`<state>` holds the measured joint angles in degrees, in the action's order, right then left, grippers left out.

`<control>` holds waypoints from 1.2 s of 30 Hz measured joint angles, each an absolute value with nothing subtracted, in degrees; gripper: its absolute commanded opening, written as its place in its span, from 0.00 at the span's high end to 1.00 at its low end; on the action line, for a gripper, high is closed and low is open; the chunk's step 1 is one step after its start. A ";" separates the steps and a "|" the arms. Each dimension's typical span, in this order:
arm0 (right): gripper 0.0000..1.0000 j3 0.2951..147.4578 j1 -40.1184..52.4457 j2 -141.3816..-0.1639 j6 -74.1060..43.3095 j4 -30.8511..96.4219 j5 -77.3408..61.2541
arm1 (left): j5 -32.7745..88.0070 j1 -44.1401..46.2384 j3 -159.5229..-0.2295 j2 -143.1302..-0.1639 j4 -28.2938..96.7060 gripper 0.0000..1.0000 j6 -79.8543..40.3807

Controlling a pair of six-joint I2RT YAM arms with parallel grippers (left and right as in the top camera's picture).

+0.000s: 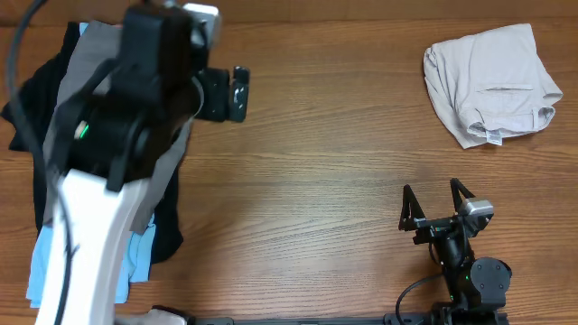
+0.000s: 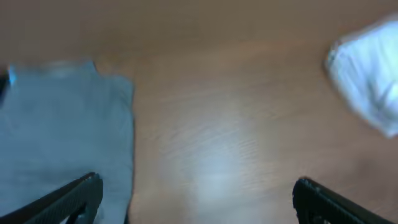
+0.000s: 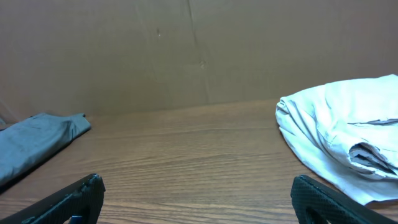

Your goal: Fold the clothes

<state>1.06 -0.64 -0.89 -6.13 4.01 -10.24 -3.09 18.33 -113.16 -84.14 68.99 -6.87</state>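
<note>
The clothes, pale beige shorts [image 1: 492,86], lie bunched in a rough folded heap at the table's far right; the small white tag shows on the near edge. They also show blurred in the left wrist view [image 2: 370,81] and at the right of the right wrist view [image 3: 339,140]. My left gripper [image 1: 240,94] hovers open at the far left, beside the garment pile, holding nothing [image 2: 198,196]. Near the front edge my right gripper [image 1: 432,190] stands open and empty, short of the shorts [image 3: 198,196].
A pile of other garments lies at the left under my left arm: a black one [image 1: 36,90], grey shorts [image 1: 90,54] and a light-blue piece [image 1: 45,271]. The grey cloth [image 2: 62,130] reaches under the left gripper's left finger. A brown cardboard wall [image 3: 186,50] backs the table.
</note>
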 measured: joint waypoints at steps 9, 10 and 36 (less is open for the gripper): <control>0.00 1.06 -0.64 -0.84 -6.15 4.08 -10.22 | -3.05 18.33 -77.43 -60.55 40.12 0.00 -6.90; 0.00 1.06 -0.64 -0.84 -6.13 4.03 -10.22 | -3.05 18.33 -72.86 -58.65 37.17 0.00 -6.94; 0.00 1.06 -0.64 -0.84 -6.13 4.03 -10.22 | -2.61 6.35 -2.94 -13.72 -1.37 0.00 -20.97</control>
<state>1.06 -0.64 -0.84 -6.13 4.03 -10.22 -2.61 6.35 -2.94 -13.72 -1.37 -20.97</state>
